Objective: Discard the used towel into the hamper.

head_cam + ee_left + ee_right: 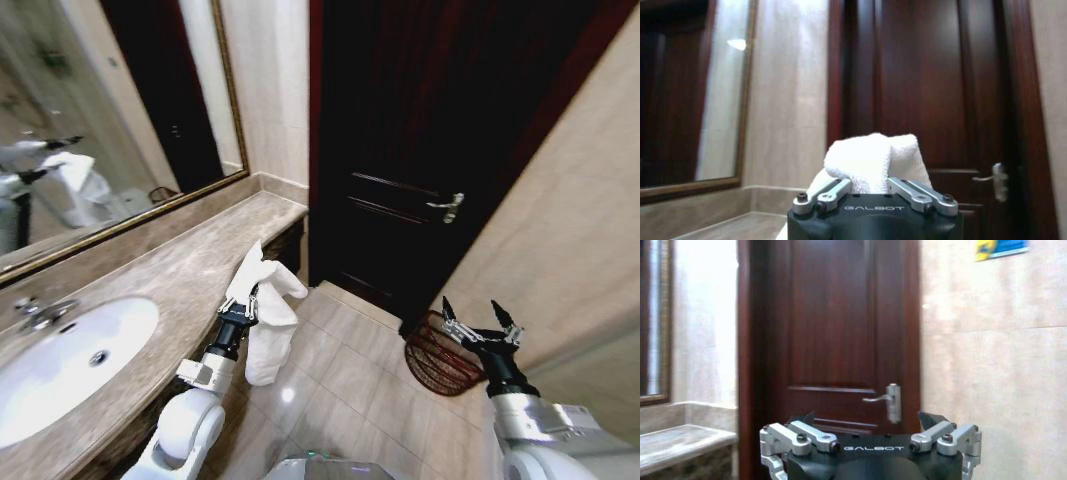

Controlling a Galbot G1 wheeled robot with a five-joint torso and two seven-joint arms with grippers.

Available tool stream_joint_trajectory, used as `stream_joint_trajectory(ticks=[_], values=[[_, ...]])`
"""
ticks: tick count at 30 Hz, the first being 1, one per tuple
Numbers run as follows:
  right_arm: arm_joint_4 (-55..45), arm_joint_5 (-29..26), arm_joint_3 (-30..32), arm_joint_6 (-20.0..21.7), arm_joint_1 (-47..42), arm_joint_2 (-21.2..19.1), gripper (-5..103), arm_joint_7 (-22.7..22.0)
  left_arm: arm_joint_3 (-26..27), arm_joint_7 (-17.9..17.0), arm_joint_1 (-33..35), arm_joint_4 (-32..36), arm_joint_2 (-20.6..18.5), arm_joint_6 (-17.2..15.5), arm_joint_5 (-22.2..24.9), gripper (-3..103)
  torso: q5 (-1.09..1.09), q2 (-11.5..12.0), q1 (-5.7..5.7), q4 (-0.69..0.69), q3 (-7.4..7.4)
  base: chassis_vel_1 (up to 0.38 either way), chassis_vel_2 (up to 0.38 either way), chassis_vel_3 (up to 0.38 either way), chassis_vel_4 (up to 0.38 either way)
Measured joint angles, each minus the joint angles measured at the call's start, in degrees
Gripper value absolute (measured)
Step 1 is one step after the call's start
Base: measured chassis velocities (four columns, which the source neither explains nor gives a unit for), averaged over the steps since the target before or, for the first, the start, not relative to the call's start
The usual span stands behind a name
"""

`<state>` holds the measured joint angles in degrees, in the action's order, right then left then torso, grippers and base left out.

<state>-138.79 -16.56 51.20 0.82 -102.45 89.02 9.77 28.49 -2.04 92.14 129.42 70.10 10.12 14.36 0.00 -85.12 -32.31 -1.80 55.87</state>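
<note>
While the left gripper [252,300] squeezes the white towel [268,325] (it hangs past the counter [170,275]), the right gripper [480,325] waits with fingers spread over the hamper [435,362].

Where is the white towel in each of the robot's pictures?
Head view: the white towel hangs from the left gripper, beside the counter and over the floor.
Left wrist view: the towel bunches up just above the left gripper, in front of the door.
Right wrist view: I can't spot it here; the right gripper is open with nothing in it.
Shared landmark: the dark door with its silver handle.
</note>
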Motion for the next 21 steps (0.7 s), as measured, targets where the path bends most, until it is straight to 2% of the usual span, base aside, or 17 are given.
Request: stream_joint_trajectory(ticks=[21], values=[[0.2,-1.0,0.02,-1.25,-0.29,0.26,100,-3.01,0.5,-0.44,1.0,1.11,-0.32,0.17,-0.35,7,0.0,0.0,0.01,-0.02,0.0,-0.126,-0.122,-0.123,-0.122]])
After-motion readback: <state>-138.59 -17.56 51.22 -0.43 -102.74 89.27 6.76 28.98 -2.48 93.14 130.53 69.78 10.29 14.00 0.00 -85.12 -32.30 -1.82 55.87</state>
